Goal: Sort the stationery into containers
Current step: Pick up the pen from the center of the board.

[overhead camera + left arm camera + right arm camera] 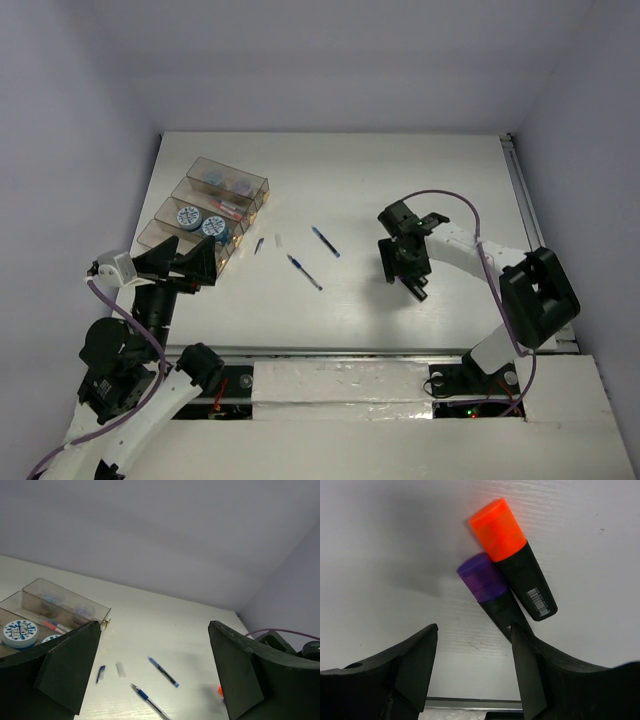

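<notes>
The stationery is lying partly inside the containers [262,180] and partly outside on the bench [400,170], so I am judging the sorting as roughly half done.

The containers are standing at the far left of the bench. In the farthest compartment two patterned rolls [213,178] are sitting. In the next one the pink and blue pens [228,207] are lying. Nearer again, two more blue-and-white rolls [187,215] are resting side by side, as far as I can tell in one compartment. The left gripper [154,630] is partly covering the nearest compartment, so I cannot tell what is in it.

Not yet sorted, two loose blue pens [325,241] are lying in the middle of the bench, near each other but apart. To their left a tiny white piece [277,241] is lying just beside a short dark blue piece [259,246]. Further right, the orange-capped marker [512,575] and the purple-capped marker [487,587] are lying on the bench, touching along their sides.

The right gripper [473,630] is hanging just over these two markers. Its jaws are standing apart with nothing between them, and the purple marker's body is running in beside one finger. The left gripper is waiting at the near left, just near of the containers, wide and empty.

These six loose things are waiting for a compartment. I am not seeing any green-capped marker.
</notes>
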Tool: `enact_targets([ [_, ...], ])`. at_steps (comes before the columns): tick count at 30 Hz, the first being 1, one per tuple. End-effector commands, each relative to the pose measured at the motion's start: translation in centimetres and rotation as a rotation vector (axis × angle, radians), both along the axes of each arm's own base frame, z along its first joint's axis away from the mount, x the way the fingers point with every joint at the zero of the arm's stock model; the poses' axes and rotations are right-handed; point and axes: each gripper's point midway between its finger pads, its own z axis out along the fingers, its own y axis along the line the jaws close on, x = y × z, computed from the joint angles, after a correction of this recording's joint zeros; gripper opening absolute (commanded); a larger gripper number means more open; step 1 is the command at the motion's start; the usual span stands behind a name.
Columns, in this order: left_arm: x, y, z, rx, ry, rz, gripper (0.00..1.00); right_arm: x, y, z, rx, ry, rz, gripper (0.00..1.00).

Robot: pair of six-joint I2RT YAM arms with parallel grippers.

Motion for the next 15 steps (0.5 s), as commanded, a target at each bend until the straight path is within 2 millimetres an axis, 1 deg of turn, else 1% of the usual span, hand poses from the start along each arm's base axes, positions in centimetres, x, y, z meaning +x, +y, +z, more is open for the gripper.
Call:
enact_targets([
  [1,-0.2,0.0,1.0,-0.024,-0.038,-0.008,0.87,0.3,0.4,-0.2,0.007,0.011,0.038,0.66],
  [2,-0.3,0.0,1.0,-0.024,-0.040,-0.008,0.87,0.7,0.1,-0.1,-0.002,0.002,0.027,0.66],
  [8,-0.2,0.0,0.9,-0.019,-0.037,-0.009,0.87,1.0,-0.2,-0.7,-0.024,0.019,0.033,0.66],
  [12,-0.3,0.1,1.0,-0.022,-0.039,-0.005,0.86,1.6,-0.5,-0.8,-0.041,0.021,0.036,0.66],
  [15,-0.3,0.1,0.9,-0.022,-0.039,-0.005,0.86,1.8,-0.9,-1.3,-0.061,0.040,0.028,0.66],
])
